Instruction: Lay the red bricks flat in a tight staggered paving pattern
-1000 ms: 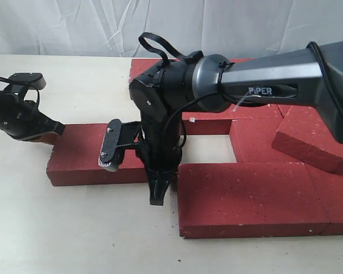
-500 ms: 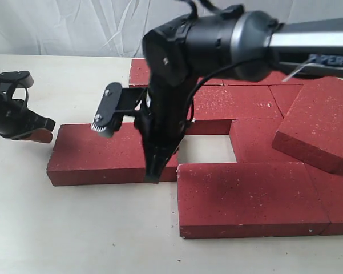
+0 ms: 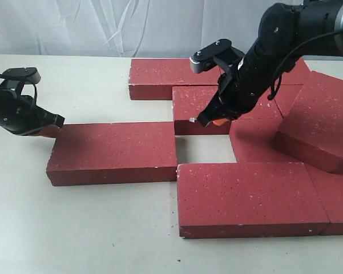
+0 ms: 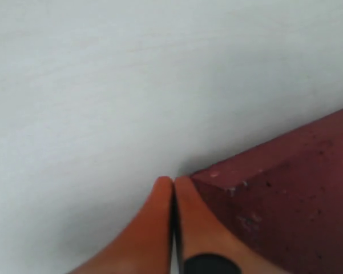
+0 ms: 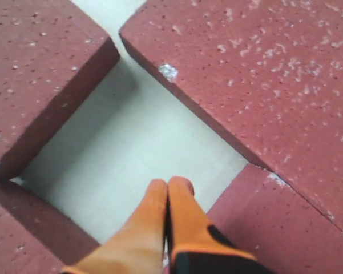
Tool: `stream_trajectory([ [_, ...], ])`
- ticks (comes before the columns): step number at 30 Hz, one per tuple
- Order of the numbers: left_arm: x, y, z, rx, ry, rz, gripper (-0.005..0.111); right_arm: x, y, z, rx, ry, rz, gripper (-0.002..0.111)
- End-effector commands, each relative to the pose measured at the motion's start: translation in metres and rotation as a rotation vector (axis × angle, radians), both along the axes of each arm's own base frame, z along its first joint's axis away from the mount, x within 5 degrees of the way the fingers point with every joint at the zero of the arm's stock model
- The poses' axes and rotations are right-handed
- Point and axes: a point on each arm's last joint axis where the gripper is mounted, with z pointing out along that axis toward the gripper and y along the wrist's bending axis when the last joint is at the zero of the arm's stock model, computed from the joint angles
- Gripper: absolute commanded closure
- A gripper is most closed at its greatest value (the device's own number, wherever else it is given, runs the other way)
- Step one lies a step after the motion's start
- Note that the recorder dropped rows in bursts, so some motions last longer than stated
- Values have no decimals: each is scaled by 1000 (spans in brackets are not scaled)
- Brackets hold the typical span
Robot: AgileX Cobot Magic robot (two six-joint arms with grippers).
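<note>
On pale tabletop [image 3: 74,228], rough speckled rectangular red bricks [image 3: 111,151], left claw [image 4: 172,187], right claw [image 5: 169,187], both pressed together

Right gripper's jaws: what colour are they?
Orange, black toward the base; the right gripper shows best in the right wrist view.

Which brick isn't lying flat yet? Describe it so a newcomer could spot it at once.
On the pale table, find the patch of red bricks. At its right end in the exterior view, behind the front row, one brick sits propped on others. It alone is tilted; every neighbour lies flat.
</note>
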Motion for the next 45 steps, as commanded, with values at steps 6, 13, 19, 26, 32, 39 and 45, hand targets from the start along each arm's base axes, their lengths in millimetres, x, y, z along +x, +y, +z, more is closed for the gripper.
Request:
stream_trajectory([
  [6, 1, -1, 1, 2, -12, 21, 107, 2, -5, -5, 11, -102, 5, 109],
  [13, -2, -12, 1, -22, 13, -27, 107, 3, -6, -5, 1, -107, 12, 109],
  [19, -2, -25, 1, -21, 7, -54, 107, 3, -7, -5, -13, -113, 23, 109],
  [26, -3, -38, 2, -21, 4, -84, 107, 3, -6, -5, -9, -116, 20, 109],
  [32, -2, -43, 1, -2, -16, -87, 107, 3, -5, -5, -2, -113, 16, 109],
  [39, -1, -42, 1, 9, -26, -81, 107, -36, 32, -7, 114, 62, 444, 109],
  [45, -1, -42, 1, 6, -23, -83, 107, -61, 60, -9, 126, 90, 662, 109],
])
